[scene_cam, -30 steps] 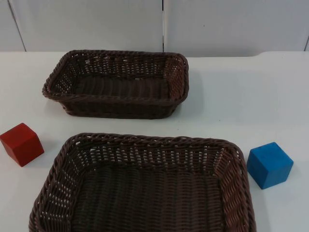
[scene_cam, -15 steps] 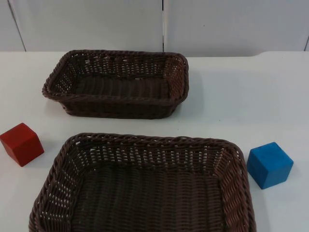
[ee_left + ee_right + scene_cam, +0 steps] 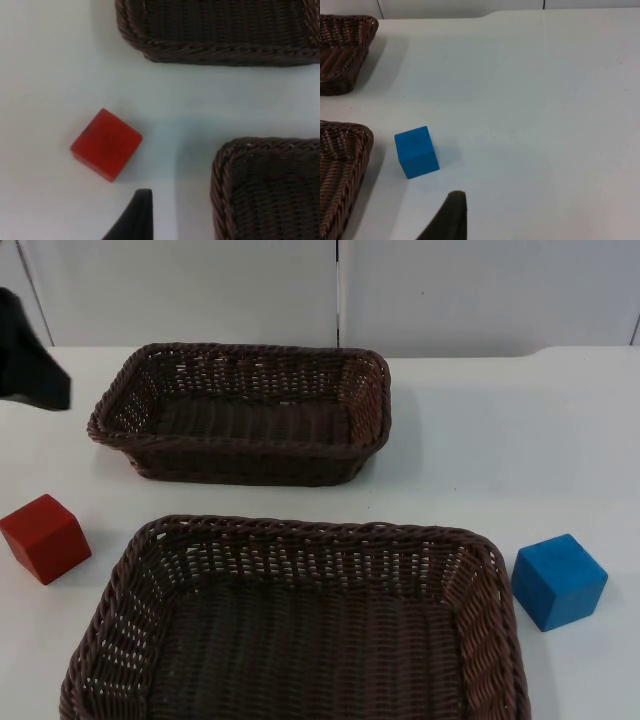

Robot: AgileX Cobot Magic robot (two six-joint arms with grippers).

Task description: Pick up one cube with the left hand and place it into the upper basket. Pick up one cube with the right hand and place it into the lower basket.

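Cubes [image 3: 45, 537] flanking near basket [image 3: 300, 540]

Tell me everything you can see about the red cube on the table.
The red cube is a plain solid block with a matte, smooth surface and slightly rounded edges; its top looks a little scuffed and darker in the left wrist view. It sits flat on the white table, turned at an angle to the table's edge, beside the left end of the lower basket and in front of the upper basket. It stands apart from both. Nothing but the table touches it.
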